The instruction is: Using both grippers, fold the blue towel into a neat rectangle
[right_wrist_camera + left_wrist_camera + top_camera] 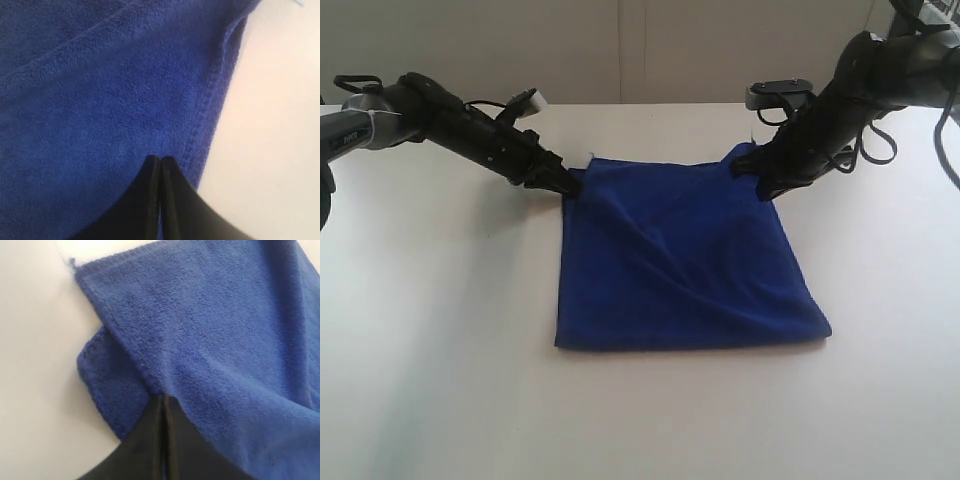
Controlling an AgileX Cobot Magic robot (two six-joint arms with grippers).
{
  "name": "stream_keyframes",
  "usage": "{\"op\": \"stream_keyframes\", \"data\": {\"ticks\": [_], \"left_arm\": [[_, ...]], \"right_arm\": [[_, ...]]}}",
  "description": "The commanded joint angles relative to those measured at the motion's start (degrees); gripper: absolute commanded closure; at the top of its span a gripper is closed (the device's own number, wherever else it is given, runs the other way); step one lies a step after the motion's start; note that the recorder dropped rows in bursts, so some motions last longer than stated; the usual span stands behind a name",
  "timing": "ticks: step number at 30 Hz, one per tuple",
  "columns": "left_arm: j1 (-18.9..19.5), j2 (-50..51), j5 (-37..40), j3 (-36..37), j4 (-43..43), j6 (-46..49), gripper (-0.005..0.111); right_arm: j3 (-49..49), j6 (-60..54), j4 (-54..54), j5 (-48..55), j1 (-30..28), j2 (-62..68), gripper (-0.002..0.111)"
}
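Ext. view: bare white table [640,430] fills the foreground, smooth and matte. Next back is the towel [680,260], deep blue terry, lying mid-table. It is doubled over into a rough square, slightly wider at the near edge than at the far one, so there is no clear long axis. Near edge runs L-R and lies flat. Soft diagonal creases cross the top layer. L claw [572,186] is at the far-left corner and R claw [752,170] at the far-right. Both arms are black and slope down from the sides. The far-right corner bunches up against the R claw.

L wrist view: L claw [162,407] is nearest, tips pressed tight together w/ only a thin seam between them. It pinches the towel [225,340] at its stitched hem, and no cloth drapes over either finger. Two layers show (the lower one pokes out past the upper hem). Nap is looped and fuzzy. Table [35,365] is beside it.

R wrist view: R claw [160,165] tips are also fully closed, sitting on the towel [100,100] just inside the stitched hem. Can't tell if cloth is caught between them. Table [280,125] lies past the hem.
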Motion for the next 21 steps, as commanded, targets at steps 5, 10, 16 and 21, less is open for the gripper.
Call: {"op": "stream_keyframes", "data": {"ticks": [5, 10, 16, 21], "left_arm": [[0.3, -1.7, -9.6, -4.2, -0.7, -3.8, 0.107], [-0.2, -1.6, -15.3, -4.2, -3.7, -3.8, 0.107], [-1.9, -0.9, -19.6, -4.2, -3.9, -3.3, 0.107], [-2.5, 1.1, -20.0, -4.3, -8.7, -1.3, 0.105]], "right_arm": [[-0.1, -0.7, -0.6, -0.2, 0.0, -0.1, 0.108], [-0.1, -0.5, -0.6, -0.3, 0.0, -0.1, 0.108], [-0.1, -0.5, -0.6, -0.6, 0.0, -0.1, 0.108], [-0.1, -0.5, -0.5, -0.6, 0.0, -0.1, 0.108]]}}
